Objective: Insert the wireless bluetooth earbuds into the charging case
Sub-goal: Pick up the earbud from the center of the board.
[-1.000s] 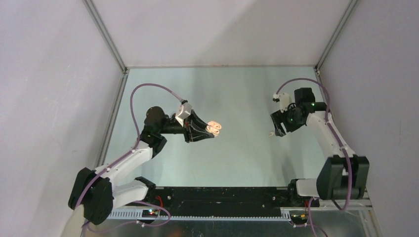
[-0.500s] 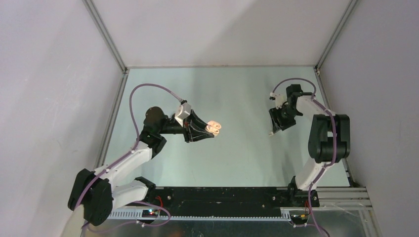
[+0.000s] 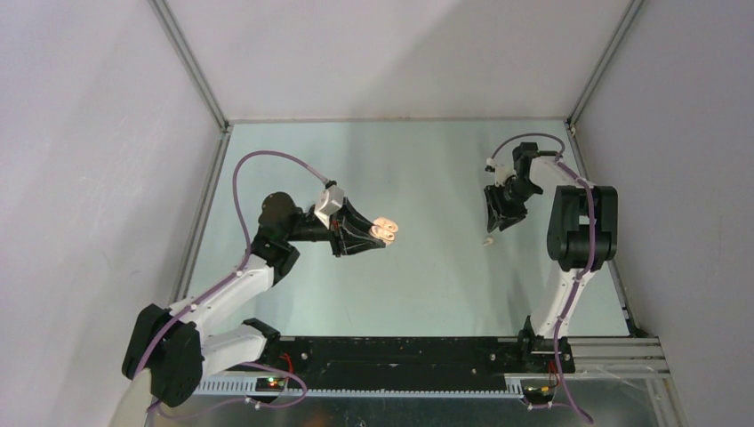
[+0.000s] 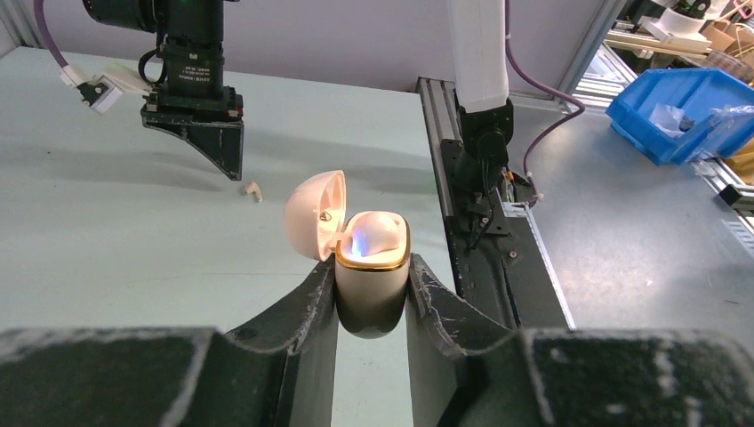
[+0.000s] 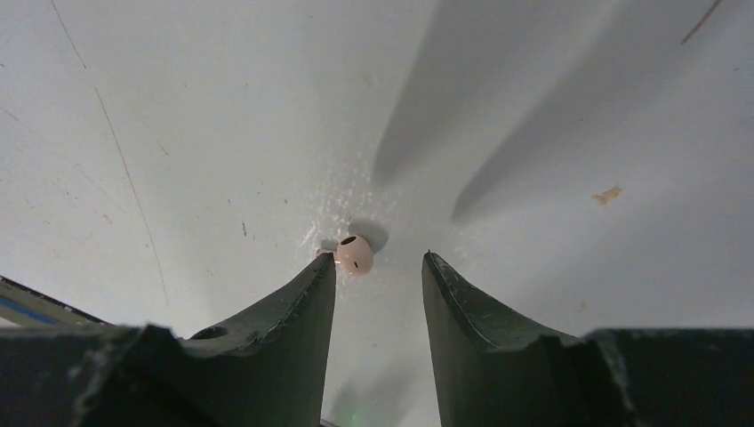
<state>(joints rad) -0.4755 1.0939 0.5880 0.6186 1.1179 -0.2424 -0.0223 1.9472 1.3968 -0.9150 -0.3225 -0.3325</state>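
My left gripper (image 3: 382, 234) is shut on the off-white charging case (image 4: 372, 289) and holds it upright above the table, lid (image 4: 315, 213) open to the left. One off-white earbud (image 4: 378, 233) sits in the case, with a blue glow beside it. A second off-white earbud (image 5: 356, 253) lies on the table; it also shows in the top view (image 3: 487, 240) and the left wrist view (image 4: 254, 189). My right gripper (image 5: 380, 262) is open and points down over it, the earbud just off its left fingertip (image 5: 322, 271). No black earbuds are in view.
The table (image 3: 418, 169) is bounded by grey walls and metal frame rails at left, back and right. The black base rail (image 3: 400, 351) runs along the near edge. A blue bin (image 4: 689, 98) stands off the table beyond the right arm's base.
The right arm has lowered its gripper and moved it a little sideways, now pointing down over the loose earbud. The left arm and the case have not moved.
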